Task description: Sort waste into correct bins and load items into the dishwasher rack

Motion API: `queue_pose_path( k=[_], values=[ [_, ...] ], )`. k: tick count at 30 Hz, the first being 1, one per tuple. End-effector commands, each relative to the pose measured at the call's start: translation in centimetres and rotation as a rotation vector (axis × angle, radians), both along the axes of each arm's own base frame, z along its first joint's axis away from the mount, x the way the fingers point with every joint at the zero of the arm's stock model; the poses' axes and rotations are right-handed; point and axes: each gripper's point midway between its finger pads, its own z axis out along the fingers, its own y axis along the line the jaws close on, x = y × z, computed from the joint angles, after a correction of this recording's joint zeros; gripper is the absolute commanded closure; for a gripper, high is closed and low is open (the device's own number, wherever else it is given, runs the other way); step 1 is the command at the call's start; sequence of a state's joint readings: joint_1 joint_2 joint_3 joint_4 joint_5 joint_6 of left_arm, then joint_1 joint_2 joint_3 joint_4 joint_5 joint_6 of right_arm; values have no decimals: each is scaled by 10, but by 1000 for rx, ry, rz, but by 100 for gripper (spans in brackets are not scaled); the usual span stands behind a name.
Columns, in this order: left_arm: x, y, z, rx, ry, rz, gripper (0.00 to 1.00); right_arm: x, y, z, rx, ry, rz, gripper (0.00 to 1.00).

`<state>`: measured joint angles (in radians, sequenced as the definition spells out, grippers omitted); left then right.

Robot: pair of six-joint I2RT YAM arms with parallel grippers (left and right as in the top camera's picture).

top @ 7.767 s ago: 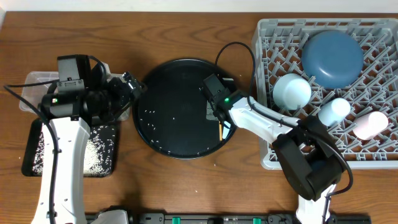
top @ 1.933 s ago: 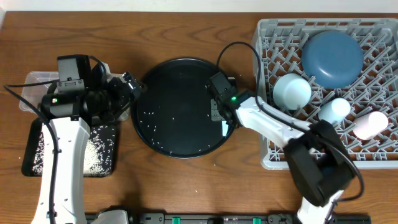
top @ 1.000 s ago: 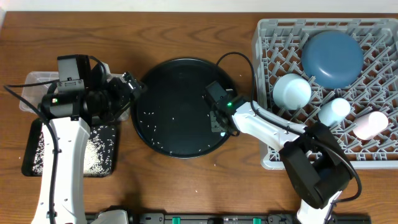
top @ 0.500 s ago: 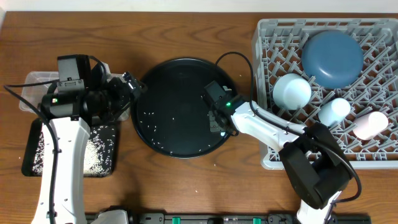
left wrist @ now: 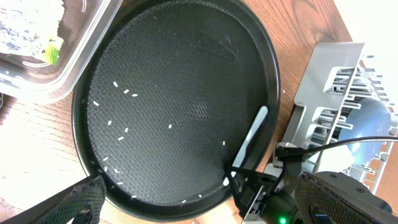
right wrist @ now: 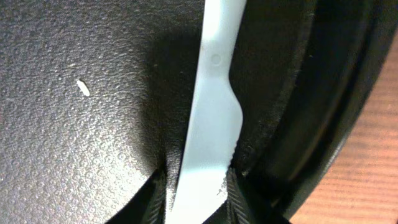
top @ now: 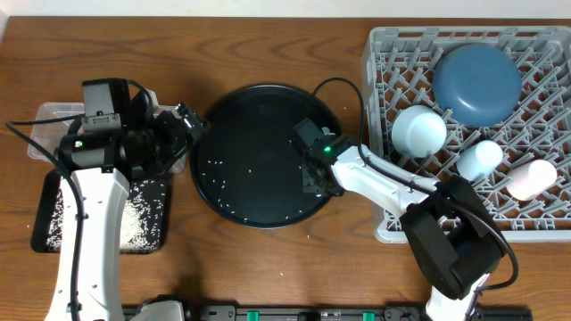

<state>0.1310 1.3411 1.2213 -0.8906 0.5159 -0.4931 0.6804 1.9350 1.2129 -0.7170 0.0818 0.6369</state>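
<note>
The white knife (right wrist: 214, 106) lies on the round black tray (top: 241, 116) near its right rim; it also shows in the left wrist view (left wrist: 252, 140). My right gripper (top: 312, 176) is down on it, and its two jaws (right wrist: 199, 199) are closing on the blade from both sides. Loose rice grains (top: 219, 165) are scattered over the tray's left half. My left gripper (top: 189, 122) hangs open and empty over the tray's left rim. The grey rack (top: 393, 53) holds the dark-blue plate (top: 477, 80), pale-blue bowl (top: 419, 129), light-blue cup (top: 479, 159) and pink cup (top: 533, 176). The chopstick is out of view.
The shallow black tray (top: 98, 214) at the front left holds white rice. The clear tub (top: 49, 120) behind it, partly under my left arm, holds crumpled waste and a yellow wrapper (left wrist: 53, 50). The rack's corner (left wrist: 323, 81) stands just right of the round tray.
My right gripper has moved across the tray and turned a little; the knife's pale end no longer shows from overhead. The left arm has not moved.
</note>
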Motion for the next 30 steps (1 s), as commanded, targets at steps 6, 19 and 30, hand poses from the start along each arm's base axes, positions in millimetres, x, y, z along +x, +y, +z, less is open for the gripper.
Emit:
queue_pose_path(
  k=[6, 19, 30],
  values=[
    [1, 3, 0, 13, -2, 0, 2, -12, -2, -15, -10, 50, -33, 99],
    [1, 3, 0, 13, -2, 0, 2, -12, -2, -15, -11, 50, -29, 99],
    [1, 3, 0, 13, -2, 0, 2, -15, -5, -15, -25, 64, -18, 99]
  ],
)
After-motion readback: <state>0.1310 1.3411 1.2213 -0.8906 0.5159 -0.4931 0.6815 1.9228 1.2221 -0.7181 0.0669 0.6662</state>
